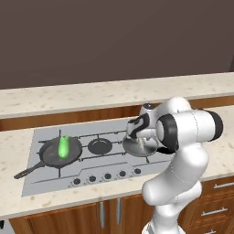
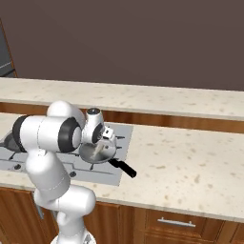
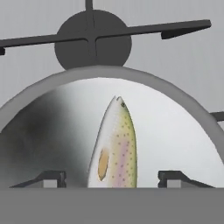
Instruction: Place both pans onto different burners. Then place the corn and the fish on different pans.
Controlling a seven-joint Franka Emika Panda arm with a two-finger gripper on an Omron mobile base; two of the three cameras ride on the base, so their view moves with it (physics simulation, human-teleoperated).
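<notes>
The hand [image 3: 112, 177] hangs open over the fish [image 3: 114, 144] in the silver pan [image 3: 183, 135], fingertips apart on either side. Speckled beige surface [image 2: 190, 162], dark wall [image 1: 114, 36] behind.

Corn [image 1: 63, 146] in black skillet [image 1: 60, 152] on hob [image 1: 41, 176]

arm: white, rising from the base, folded at the elbow, forearm reaching forward and bending down at the wrist
wrist: turned so the hand points steeply downward
gripper [image 3: 112, 177]: low, aimed straight down
finger tips [image 3: 50, 177]: two dark tips set wide apart, one at each side of the hand view
jaws: spread, not touching what lies between them
</notes>
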